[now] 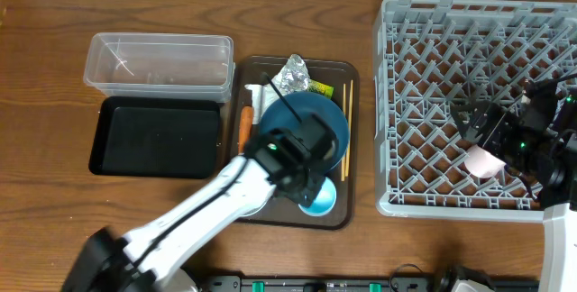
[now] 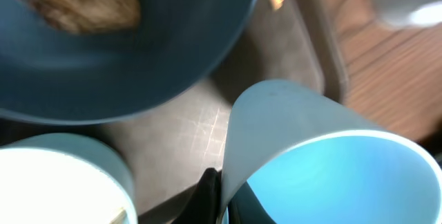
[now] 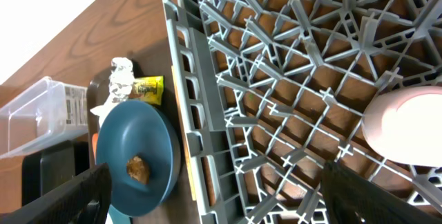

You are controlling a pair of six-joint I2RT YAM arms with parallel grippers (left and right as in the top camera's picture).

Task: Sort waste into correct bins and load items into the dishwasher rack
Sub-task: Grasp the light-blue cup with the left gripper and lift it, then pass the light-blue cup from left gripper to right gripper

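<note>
- Left gripper (image 1: pixel 309 182): low over the near right part of the brown serving tray (image 1: pixel 353 148), at the light-blue cup (image 1: pixel 319 202). In the left wrist view one dark finger (image 2: pixel 206 193) lies against the cup's wall at its rim. The gripper is shut, likely pinching the cup's wall.
- Light-blue cup: upright, near the tray's near right corner. The dark blue bowl (image 1: pixel 311 116) stands just behind it, and the white bowl (image 2: pixel 55 182) just beside it.
- Dark blue bowl: holds the brown food scrap (image 2: pixel 83 6).
- Right gripper (image 3: pixel 215 172): above the dishwasher rack (image 1: pixel 424 76), fingers (image 3: pixel 65 196) spread wide and holding nothing.
- Pink cup (image 3: pixel 407 127): lies on the rack lattice near the near wall, below the right fingers.
- Edges: chopsticks (image 1: pixel 344 125) lie along the tray's right rim and the carrot (image 1: pixel 244 125) along its left. Crumpled silver foil (image 1: pixel 293 76) and the yellow-green wrapper (image 1: pixel 317 86) sit at its far edge.
- Open room: a narrow strip of bare table (image 1: pixel 365 130) separates tray from rack. The clear tub (image 1: pixel 158 62) and black tray (image 1: pixel 158 137) lie left of the serving tray, the black tray nearer.
</note>
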